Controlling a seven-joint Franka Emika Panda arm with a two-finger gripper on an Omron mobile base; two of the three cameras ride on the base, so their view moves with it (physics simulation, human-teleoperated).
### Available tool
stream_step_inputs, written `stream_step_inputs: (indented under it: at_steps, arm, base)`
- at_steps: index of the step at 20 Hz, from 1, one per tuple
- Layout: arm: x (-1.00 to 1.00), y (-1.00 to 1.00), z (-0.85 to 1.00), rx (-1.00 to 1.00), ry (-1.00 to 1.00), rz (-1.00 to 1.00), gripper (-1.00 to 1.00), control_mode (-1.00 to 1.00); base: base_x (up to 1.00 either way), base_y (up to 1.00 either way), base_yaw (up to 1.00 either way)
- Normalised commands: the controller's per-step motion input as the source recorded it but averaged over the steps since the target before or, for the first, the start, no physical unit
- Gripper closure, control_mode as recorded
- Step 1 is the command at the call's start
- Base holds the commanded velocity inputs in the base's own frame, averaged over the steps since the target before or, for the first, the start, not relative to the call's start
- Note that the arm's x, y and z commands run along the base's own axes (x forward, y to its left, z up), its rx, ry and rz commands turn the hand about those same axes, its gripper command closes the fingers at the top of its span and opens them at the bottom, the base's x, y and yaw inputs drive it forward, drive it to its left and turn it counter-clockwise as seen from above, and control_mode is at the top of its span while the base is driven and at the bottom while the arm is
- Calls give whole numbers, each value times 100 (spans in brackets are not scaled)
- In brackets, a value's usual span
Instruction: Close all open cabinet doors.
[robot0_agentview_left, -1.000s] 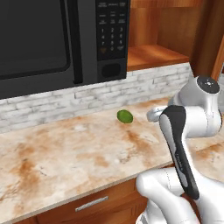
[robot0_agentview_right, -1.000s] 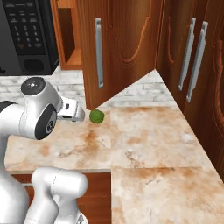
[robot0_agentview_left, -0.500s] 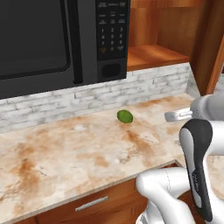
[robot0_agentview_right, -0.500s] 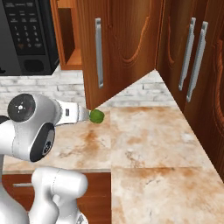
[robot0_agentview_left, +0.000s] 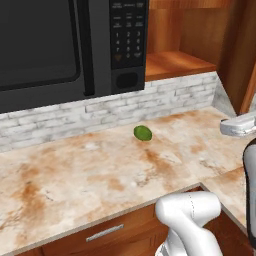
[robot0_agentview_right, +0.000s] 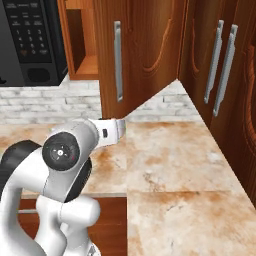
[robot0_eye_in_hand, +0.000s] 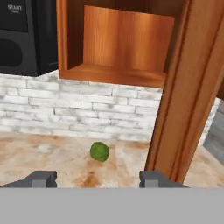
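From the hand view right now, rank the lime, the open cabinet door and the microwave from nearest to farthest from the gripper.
1. Open cabinet door, edge-on just right of the gripper.
2. Lime, ahead on the counter.
3. Microwave, far upper left.

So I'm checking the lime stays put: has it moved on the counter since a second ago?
No. The lime sits at the same spot below the microwave keypad, near the brick backsplash, as before.
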Motion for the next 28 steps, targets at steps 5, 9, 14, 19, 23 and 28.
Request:
stream_step_inputs:
  at_steps: [5,9,14,19,23,28]
  arm:
    - [0,-61,0,0,-29,8,-100,-100]
    - [0,-42,0,0,-24,6,-100,-100]
    - [-26,-9,0,0,-25,4,-100,-100]
    - [-78,-1,0,-1,-28,1,-100,-100]
    - [-56,-14,0,0,-20,1,-100,-100]
    - [31,-22,0,3,-2,5,-100,-100]
  base:
    - [0,0,0]
    - [0,0,0]
    - [0,0,0]
    - [0,0,0]
    - [0,0,0]
    - [0,0,0]
